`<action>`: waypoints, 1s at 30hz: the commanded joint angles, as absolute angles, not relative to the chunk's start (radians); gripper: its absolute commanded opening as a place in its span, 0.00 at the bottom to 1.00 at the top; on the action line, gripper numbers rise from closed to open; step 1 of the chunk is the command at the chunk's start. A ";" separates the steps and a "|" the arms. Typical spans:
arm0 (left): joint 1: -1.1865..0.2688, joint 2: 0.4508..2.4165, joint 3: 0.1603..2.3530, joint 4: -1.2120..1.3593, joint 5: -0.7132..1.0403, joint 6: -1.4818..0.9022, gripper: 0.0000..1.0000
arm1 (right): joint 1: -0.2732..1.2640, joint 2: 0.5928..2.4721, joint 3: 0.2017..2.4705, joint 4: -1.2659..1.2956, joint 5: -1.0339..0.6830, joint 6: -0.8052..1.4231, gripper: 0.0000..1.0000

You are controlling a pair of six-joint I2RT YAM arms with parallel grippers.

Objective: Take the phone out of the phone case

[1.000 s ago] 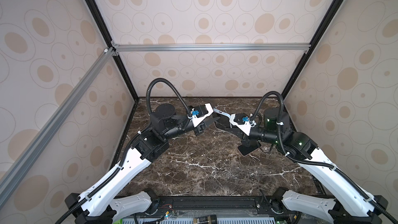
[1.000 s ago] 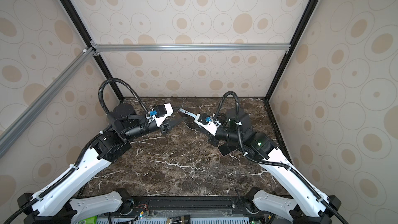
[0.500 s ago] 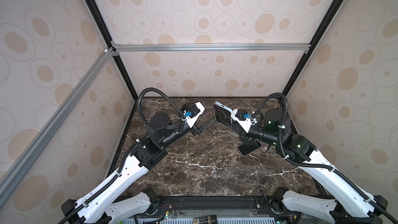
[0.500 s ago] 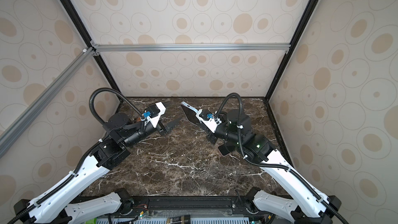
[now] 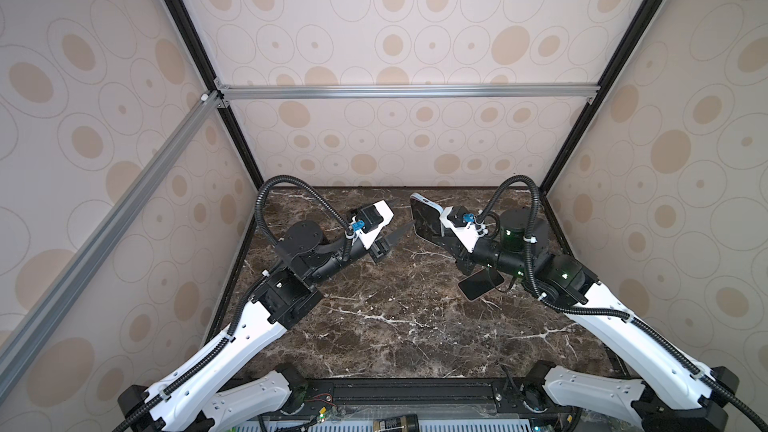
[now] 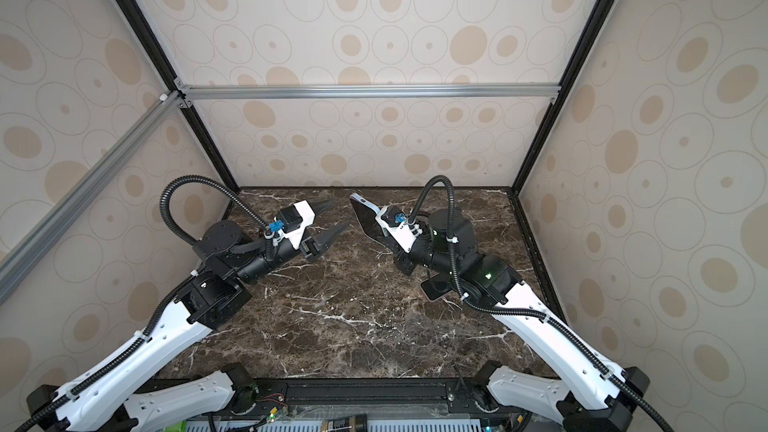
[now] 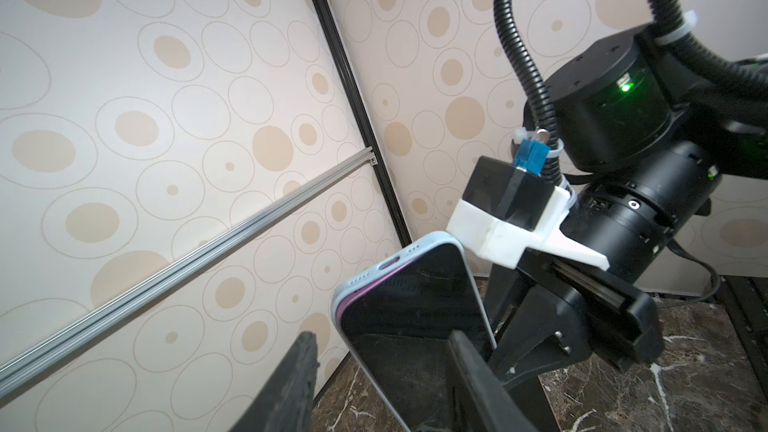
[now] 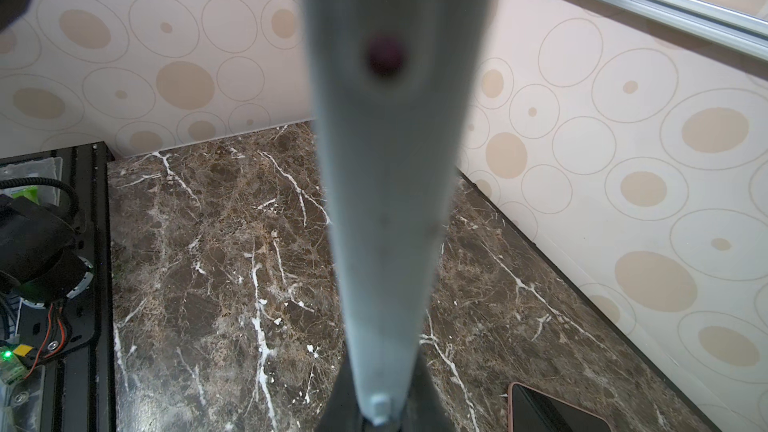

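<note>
Left gripper (image 5: 401,216) has backed off from the phone (image 5: 424,220) and is still clear of it. Right gripper (image 5: 444,236) still holds the phone nearly upright, screen facing the left arm.

We place the phone, in its pale blue case (image 7: 434,238), clear of the table (image 5: 395,326) in the upper middle of both top views. It is held by its lower end, so the far end sticks out free. We read that as presenting the free end for the other arm to pry at.

In the left wrist view a pink strip shows between case rim and screen at the phone's upper left corner. Probably the phone's edge is starting out of the case, but we are not sure.

Right gripper is clenched on the cased phone. In the right wrist view the jaws pinch it at bottom centre, with the case edge running up the frame.

Left gripper is parted about halfway and grasps nothing. Its jaws sit either side of the phone's near edge in the left wrist view, but they are clear of it.

A second phone (image 5: 481,283) lies flat on the table under the right arm, uncased and untouched.
</note>
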State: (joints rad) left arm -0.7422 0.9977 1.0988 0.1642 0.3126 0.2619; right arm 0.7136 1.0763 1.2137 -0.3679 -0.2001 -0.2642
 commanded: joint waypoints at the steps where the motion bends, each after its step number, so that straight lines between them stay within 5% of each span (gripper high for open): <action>1: -0.741 1.005 1.111 0.190 0.327 0.278 0.47 | 0.721 1.063 1.242 -0.279 -0.245 -0.253 0.00; 30: -0.741 1.019 1.113 0.179 0.335 0.281 0.37 | 0.721 1.079 1.249 -0.288 -0.323 -0.252 0.00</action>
